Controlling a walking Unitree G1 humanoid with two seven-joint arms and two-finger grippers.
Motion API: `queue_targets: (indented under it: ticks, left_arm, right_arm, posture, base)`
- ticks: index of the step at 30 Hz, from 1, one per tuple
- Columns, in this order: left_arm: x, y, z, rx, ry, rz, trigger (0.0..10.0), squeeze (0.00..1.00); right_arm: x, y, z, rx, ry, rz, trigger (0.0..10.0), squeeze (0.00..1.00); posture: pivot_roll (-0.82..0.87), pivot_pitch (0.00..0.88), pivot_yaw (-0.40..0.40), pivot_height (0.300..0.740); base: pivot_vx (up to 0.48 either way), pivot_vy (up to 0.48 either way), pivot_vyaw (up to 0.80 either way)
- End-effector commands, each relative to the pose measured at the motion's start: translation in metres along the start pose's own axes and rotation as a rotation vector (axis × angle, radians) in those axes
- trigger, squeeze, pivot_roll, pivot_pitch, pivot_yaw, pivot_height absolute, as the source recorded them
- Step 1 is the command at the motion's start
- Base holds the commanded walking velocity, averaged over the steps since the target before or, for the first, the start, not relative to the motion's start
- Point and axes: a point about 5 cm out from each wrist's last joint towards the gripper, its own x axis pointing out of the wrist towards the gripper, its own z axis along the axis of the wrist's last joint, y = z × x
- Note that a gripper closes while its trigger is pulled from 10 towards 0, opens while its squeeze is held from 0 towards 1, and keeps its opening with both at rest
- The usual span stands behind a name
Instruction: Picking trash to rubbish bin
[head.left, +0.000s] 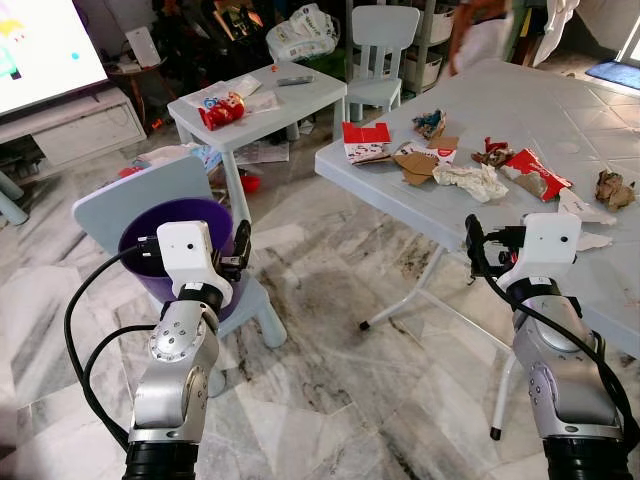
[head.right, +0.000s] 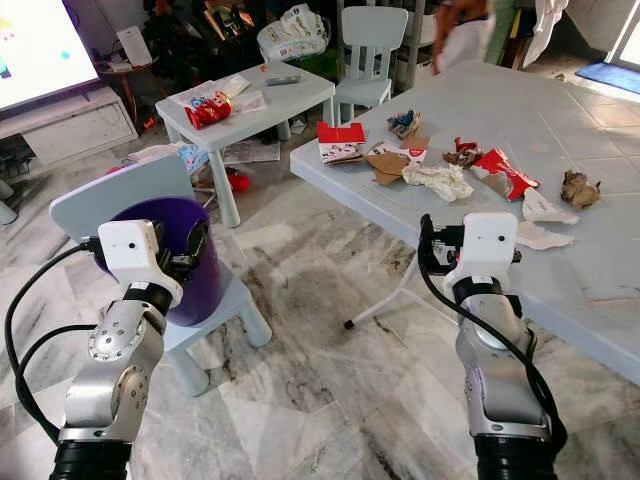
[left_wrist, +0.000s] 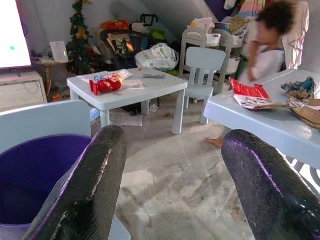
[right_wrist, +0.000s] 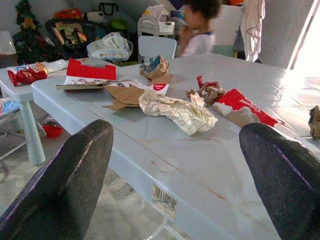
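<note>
Left gripper (head.left: 243, 243) raised on the left, fingers spread wide apart, nothing held; it sits just at the near-right rim of the purple bin (head.left: 140, 228). Bin stands on a small light-blue chair (head.left: 120, 195), chair back behind it on the far-left side.

Right gripper (head.left: 470, 242) raised on the right, fingers also spread, empty, hovering just off the near edge of the big folding table (head.left: 400, 190), not touching it.

Trash all on that table, far-right of the grippers: crumpled white wrapper (right_wrist: 175, 110) nearest the edge, torn brown cardboard (right_wrist: 127, 94) just left of it, red-and-white carton (right_wrist: 82, 72) further left by the table's left end, red crumpled packet (right_wrist: 240, 107) to the right, a small dark-red wad (right_wrist: 207, 90) behind, a blue-brown crumple (right_wrist: 154, 65) at the far side. More to the right: brown paper ball (head.left: 612, 187) and white scraps (head.left: 590, 215)

Around: small white kids' table (head.left: 260, 100) far left-centre with a red snack bag (head.left: 222, 110) and papers on it, a white kids' chair (head.left: 385, 45) behind it. A person (left_wrist: 265, 50), blurred, stands at the far end of the big table. Table's folding legs (head.left: 420, 290) angle down onto the marble floor between the two arms. TV screen (head.left: 45, 45) far left
</note>
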Motion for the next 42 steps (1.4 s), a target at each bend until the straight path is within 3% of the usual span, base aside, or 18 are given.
queue_targets:
  ticks: [1,42]
  left_arm:
    - [0.0010,-0.0040,0.0025,-0.002,-0.007,-0.017,10.0,0.00]
    - [0.0021,-0.0047,0.0027,-0.003,-0.013,-0.016,10.0,0.00]
  right_arm:
    - [0.0003,0.0004,0.0043,0.036,-0.010,0.010,10.0,0.00]
    - [0.0017,-0.0002,0.0053,0.033,-0.009,0.018,10.0,0.00]
  posture:
    - [0.00,0.040,0.030,0.740]
    - [-0.01,0.033,0.028,0.740]
  base:
    - [0.000,0.000,0.00]
    - [0.000,0.000,0.00]
